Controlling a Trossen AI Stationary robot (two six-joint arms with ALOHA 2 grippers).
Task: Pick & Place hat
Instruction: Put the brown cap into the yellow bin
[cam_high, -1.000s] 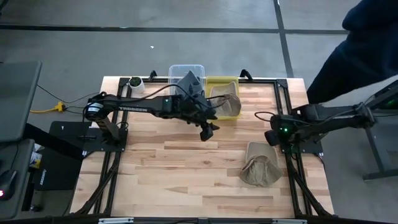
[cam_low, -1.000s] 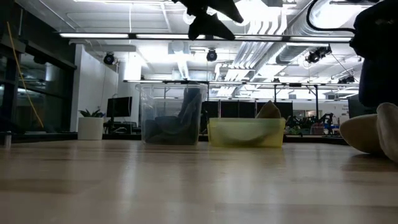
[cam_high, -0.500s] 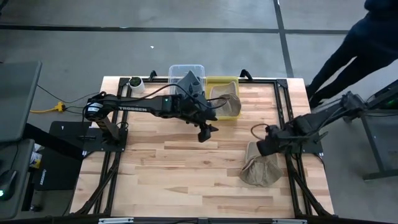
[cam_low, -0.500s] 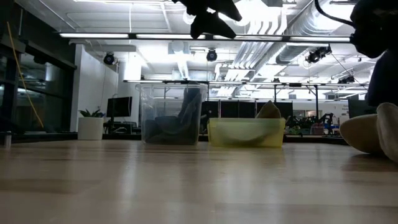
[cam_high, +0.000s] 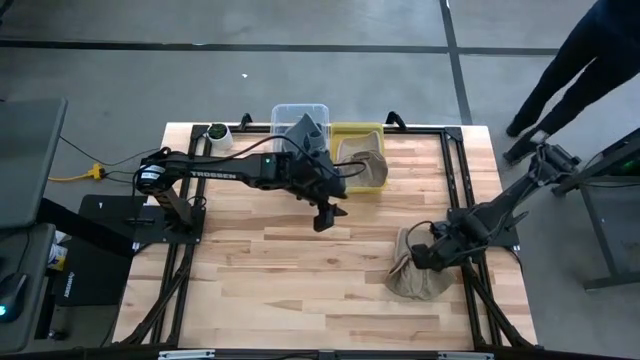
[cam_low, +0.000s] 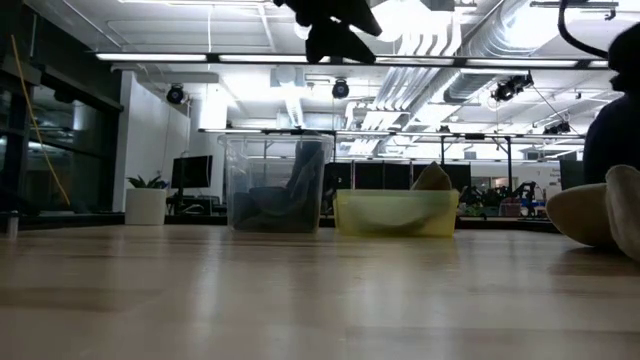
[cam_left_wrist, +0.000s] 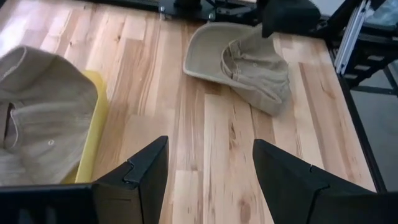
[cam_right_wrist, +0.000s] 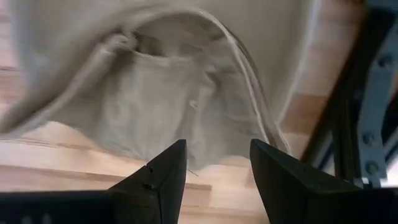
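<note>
High view, right hand (cam_high: 421, 254) spread, low over tan hat (cam_high: 418, 268), left hand (cam_high: 323, 217) spread mid-table.

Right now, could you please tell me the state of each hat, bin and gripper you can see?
Hat on the table: lying loose on the wood, not gripped.
Hat in the yellow bin: resting inside, spilling over the rim.
Yellow bin: holds that hat.
Clear bin: holds a dark item.
Right gripper: open, over the table hat.
Left gripper: open, empty, above mid-table.
</note>
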